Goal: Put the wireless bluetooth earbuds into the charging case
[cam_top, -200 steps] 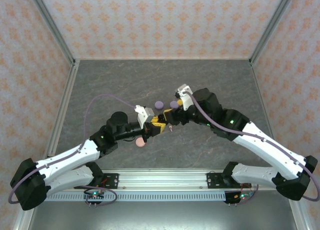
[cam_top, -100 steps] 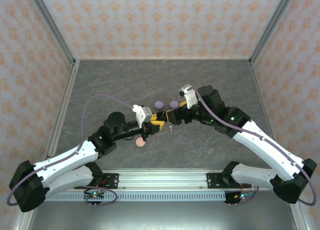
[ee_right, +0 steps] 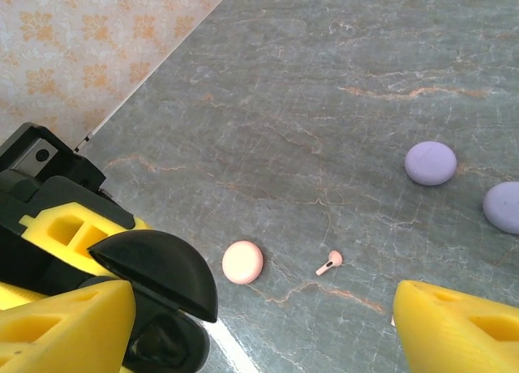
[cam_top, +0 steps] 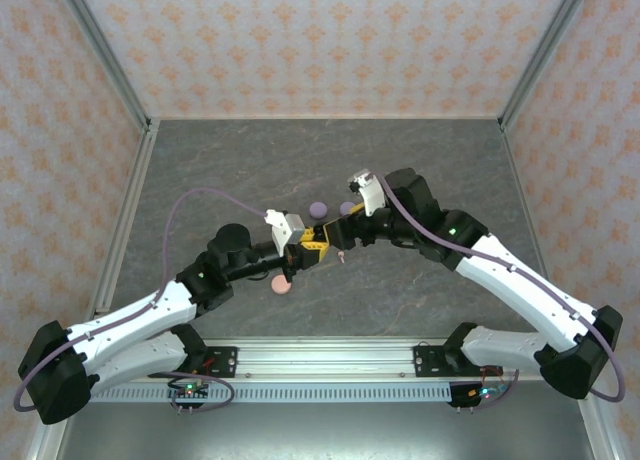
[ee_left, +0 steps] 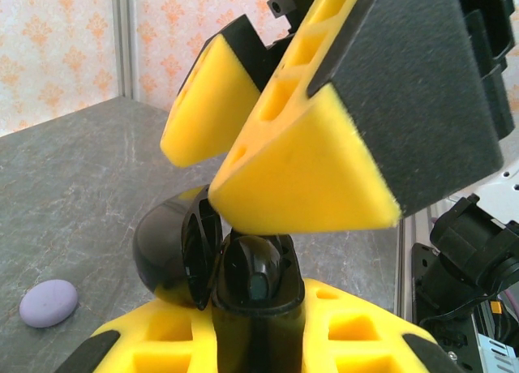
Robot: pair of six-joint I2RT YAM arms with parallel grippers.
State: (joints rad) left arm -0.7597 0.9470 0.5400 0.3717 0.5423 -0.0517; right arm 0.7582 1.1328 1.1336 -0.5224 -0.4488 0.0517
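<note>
We see one pale pink earbud (ee_right: 328, 263) lying loose on the grey table (ee_right: 340, 81), low centre in the right wrist view, just right of the round pink case (ee_right: 242, 262). The black charging case (ee_left: 243, 280), lid swung open, is pinched in the left gripper (ee_left: 255, 336) at the bottom of the left wrist view. The right gripper (ee_right: 263, 308) hangs just above it, jaws spread wide and holding nothing.

Our worry is that its broad foam fingers (ee_left: 308, 170) crowd the open lid. A nudge could twist the case in its grip or snap the lid closed. The earbud is tiny and could skid away from a clumsy pinch.

Two lavender cases (ee_right: 431, 162) lie at the right of the right wrist view, well apart from the earbud. The table beyond is open up to the wall (ee_right: 73, 49) at upper left.
</note>
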